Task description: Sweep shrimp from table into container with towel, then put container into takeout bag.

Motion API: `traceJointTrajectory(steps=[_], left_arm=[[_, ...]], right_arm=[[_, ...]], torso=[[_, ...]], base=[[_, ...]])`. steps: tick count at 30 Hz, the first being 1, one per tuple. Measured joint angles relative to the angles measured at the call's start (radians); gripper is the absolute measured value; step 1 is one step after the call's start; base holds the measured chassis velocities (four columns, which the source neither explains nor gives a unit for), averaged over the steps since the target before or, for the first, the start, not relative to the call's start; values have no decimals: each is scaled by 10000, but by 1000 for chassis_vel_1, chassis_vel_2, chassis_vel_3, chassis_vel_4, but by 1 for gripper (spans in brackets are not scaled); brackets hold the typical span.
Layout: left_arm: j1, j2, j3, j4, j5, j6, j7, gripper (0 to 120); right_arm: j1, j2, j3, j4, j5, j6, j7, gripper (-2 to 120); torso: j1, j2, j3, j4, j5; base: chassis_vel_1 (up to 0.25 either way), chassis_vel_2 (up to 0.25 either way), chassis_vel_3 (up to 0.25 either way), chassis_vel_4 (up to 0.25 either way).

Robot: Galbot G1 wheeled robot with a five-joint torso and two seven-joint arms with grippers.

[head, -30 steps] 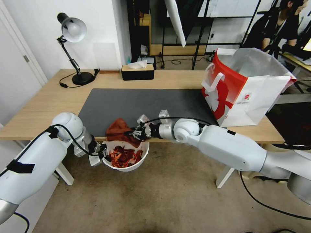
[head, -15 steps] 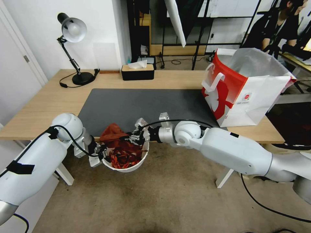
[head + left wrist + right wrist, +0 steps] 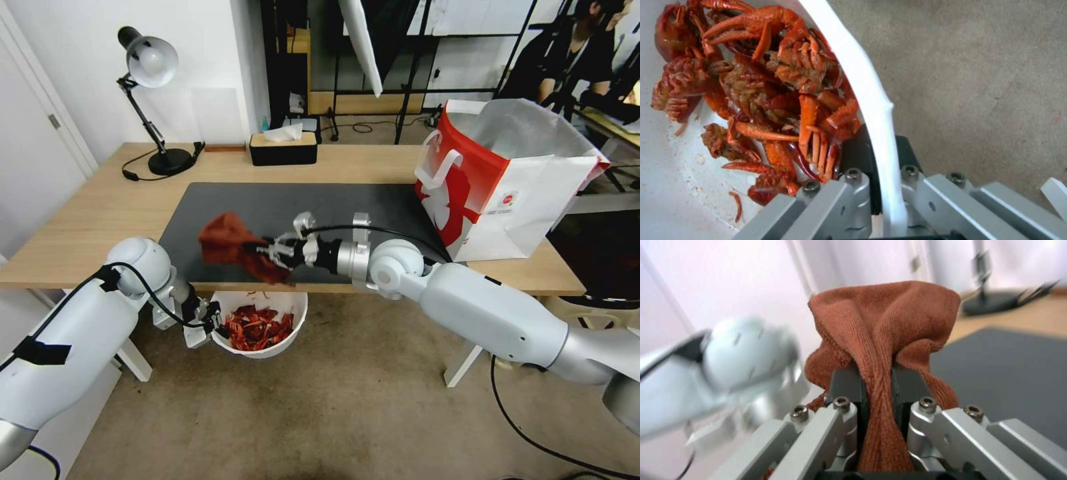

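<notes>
The right tool (image 3: 265,250) has risen since a half second ago: then it hung low at the bowl's mouth with the towel draped onto the shrimp, and now it is above the counter's near edge, over the grey mat (image 3: 300,213). Its jaws are closed tight on the towel (image 3: 230,245), which hangs bunched and clear of the bowl; the right wrist view shows the cloth (image 3: 882,350) pinched between the two black pads (image 3: 846,386). A second ago the right tool had the towel at the mat's near edge, its lower end just over the bowl's rim.

The left tool (image 3: 208,322) has kept its place below the counter (image 3: 100,207) edge, holding the bowl (image 3: 263,347) in the air above the floor. In the left wrist view its jaws are clamped on the bowl's rim (image 3: 871,110), one pad inside and one outside. The bowl sits at much the same spot as before. The shrimp (image 3: 257,327) lie heaped inside it, now uncovered; up close (image 3: 769,86) they press against the wall next to the inner pad.

The bag (image 3: 507,187) stands upright on the counter's right end, well apart from the bowl, unmoved.
</notes>
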Motion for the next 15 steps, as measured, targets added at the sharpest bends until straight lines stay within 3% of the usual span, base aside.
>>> traceJointTrajectory(steps=[9,15], left_arm=[[302,34,-72,-407,-8,0,0,0],[612,51,-149,-749,-23,0,0,0]], right_arm=[[-560,104,1379,468,-229,522,1939,7],[-1145,-275,2417,773,-601,613,3218,7]], torso=[[-1,0,-1,1,1],[-1,0,0,-2,1]], base=[[0,0,0,0],[0,0,0,0]])
